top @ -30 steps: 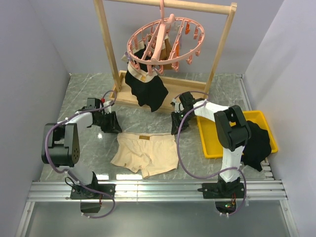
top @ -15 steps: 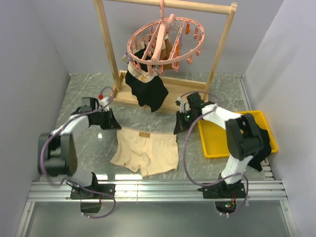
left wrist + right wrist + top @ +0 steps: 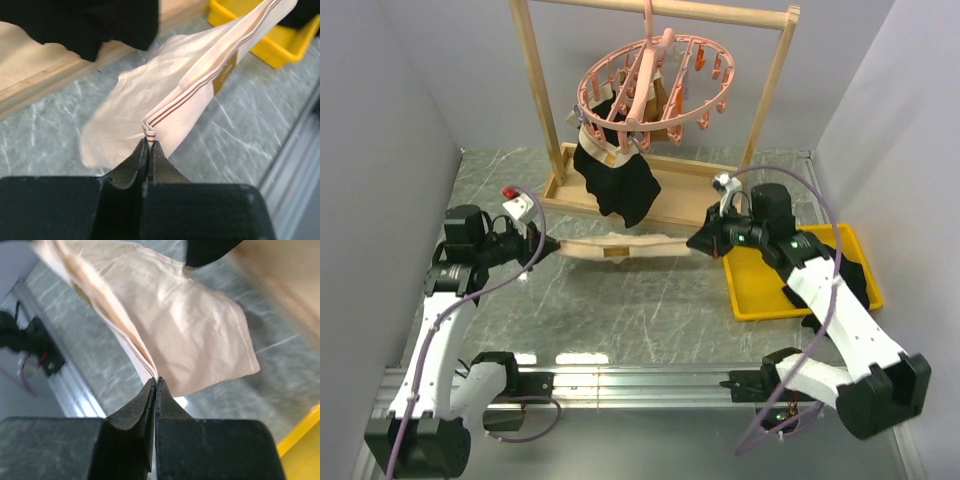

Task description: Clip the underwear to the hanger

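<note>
Cream underwear [image 3: 620,246], waistband ends pinched, stretched well below hanger [image 3: 642,95].

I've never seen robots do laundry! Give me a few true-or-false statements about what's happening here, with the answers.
1. The left gripper and the right gripper each pinch one end of the underwear waistband. True.
2. The underwear lies flat. False: its waistband is stretched between the grippers, lifted off the table.
3. The underwear is clipped to the hanger. False: it is apart from it; a black garment hangs there.
4. A yellow tray sits beside the right arm. True.
</note>
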You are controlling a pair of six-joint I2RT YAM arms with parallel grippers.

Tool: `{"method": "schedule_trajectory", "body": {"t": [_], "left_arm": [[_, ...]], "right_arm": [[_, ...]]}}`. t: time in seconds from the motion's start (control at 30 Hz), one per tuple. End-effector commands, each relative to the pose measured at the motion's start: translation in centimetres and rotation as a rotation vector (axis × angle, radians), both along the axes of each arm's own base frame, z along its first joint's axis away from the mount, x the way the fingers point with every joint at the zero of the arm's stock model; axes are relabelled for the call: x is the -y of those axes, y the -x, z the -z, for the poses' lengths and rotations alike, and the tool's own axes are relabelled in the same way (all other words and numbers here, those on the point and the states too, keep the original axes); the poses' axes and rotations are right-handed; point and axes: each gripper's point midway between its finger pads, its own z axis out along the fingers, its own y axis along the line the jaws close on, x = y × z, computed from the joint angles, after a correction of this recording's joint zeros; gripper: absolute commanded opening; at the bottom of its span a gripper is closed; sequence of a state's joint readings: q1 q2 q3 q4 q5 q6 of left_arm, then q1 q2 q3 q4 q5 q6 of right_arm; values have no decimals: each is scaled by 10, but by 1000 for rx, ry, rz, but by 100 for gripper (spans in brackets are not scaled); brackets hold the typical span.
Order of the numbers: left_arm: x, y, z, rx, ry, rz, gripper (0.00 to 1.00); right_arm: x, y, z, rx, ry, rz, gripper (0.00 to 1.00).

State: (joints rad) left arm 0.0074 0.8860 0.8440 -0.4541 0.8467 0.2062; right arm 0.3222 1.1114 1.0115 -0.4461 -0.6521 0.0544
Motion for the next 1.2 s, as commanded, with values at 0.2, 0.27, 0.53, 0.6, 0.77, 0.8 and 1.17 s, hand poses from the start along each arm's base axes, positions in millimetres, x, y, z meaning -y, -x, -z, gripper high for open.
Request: {"method": "schedule_trajectory", "body": {"t": [0.2,0.27,0.53,0.6,0.77,0.8,1.17], "left_arm": [[5,59,-40,80,36,14,0],[-1,44,-33,47,45,-55,0],[-10,-21,88,-467,-18,-183,1],[-8,-38,114,-582,12,-225,4],[-19,-67,151,-648,-12,-340,7],[-20,-69,155,-654,-13,-350,7],[-24,-90,159,-614,2,-386,43]], "right_arm": [[4,70,-16,88,-33,-95,0],[2,62,-3,45,-21,-72,0],[-5,-12,117,-274,202,76,0],[-9,-33,126,-267,214,107,0],[-10,-72,156,-290,288,166,0],[-10,-77,158,-288,299,177,0],[-11,-104,157,-307,361,193,40]]}}
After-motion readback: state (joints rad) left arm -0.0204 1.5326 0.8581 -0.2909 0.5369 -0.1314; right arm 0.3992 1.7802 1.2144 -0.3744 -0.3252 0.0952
